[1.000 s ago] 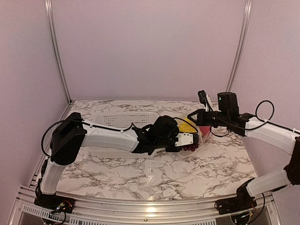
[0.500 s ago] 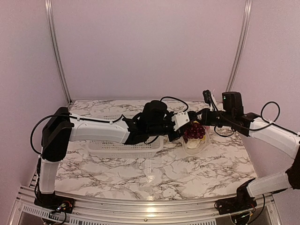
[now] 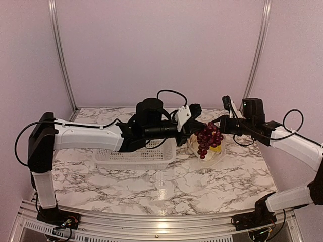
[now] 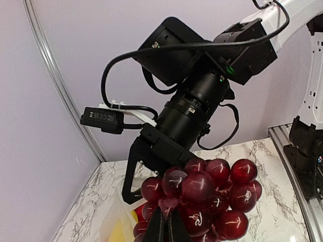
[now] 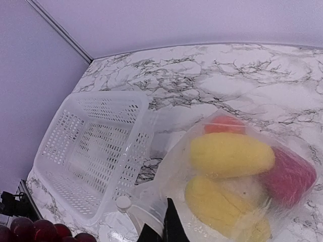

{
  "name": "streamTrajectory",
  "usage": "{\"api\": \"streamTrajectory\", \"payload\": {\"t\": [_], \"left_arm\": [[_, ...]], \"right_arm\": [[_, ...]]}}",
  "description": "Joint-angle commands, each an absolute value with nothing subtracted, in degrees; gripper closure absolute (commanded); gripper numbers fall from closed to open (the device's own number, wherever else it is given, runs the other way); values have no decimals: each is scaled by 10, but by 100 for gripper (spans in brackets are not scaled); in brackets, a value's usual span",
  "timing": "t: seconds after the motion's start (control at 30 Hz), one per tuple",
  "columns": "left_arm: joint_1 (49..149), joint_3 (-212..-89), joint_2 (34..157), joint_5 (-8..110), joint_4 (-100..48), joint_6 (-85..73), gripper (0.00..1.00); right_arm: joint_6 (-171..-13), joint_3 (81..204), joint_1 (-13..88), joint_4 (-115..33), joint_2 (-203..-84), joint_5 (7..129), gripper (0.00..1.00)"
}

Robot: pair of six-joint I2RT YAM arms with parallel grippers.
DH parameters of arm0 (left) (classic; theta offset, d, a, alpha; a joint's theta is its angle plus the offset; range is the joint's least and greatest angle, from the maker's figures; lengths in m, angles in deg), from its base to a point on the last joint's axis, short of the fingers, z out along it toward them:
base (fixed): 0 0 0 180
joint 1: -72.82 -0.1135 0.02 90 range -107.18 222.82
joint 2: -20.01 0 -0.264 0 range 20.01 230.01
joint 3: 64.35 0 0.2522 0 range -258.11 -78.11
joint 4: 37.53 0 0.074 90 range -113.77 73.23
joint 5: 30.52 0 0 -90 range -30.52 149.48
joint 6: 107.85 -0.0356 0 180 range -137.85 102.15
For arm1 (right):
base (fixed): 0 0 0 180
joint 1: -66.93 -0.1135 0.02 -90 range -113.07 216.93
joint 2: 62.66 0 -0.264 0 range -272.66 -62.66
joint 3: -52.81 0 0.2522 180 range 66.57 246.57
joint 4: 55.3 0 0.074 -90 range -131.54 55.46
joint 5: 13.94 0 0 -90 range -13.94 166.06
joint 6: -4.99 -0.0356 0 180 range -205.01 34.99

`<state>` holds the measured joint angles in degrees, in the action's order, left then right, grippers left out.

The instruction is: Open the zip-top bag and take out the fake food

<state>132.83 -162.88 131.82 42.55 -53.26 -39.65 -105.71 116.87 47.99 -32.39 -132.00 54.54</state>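
My left gripper (image 3: pixel 199 127) is shut on the dark purple grape bunch (image 3: pixel 208 138) and holds it in the air above the zip-top bag (image 3: pixel 213 155). In the left wrist view the fingertips (image 4: pixel 166 227) pinch the bunch (image 4: pixel 209 199) near its top. My right gripper (image 3: pixel 222 125) is shut on the bag's upper edge and holds it up. In the right wrist view its fingers (image 5: pixel 171 227) clamp the clear plastic. Inside the bag (image 5: pixel 174 166) lie yellow pieces (image 5: pixel 229 154), a red piece (image 5: pixel 290 176) and an orange-red piece (image 5: pixel 224 123).
The white perforated basket (image 3: pixel 135 154) stands on the marble table just left of the bag, under my left forearm; it also shows in the right wrist view (image 5: pixel 91 156). Purple walls and metal rails close the back and sides.
My left gripper has drawn the grape bunch up out of the bag and now holds it higher. The left arm has risen off the basket. The right gripper kept hold of the bag's edge.
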Motion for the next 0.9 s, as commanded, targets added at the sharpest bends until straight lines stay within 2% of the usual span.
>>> {"api": "streamTrajectory", "payload": {"t": [0.0, 0.13, 0.47, 0.87], "left_arm": [[1303, -1602, 1247, 424, -627, -316, 100], [1273, -1562, 1194, 453, -635, -271, 100], [1190, -1389, 1085, 627, -627, -218, 100], [1081, -1294, 1065, 755, -476, -131, 100]], "right_arm": [[-1051, 1180, 486, -312, -1298, 548, 100], [-1074, 1170, 485, -322, -1271, 547, 100], [-1116, 1188, 482, -323, -1267, 529, 100], [-1155, 1199, 426, -337, -1278, 590, 100]]}}
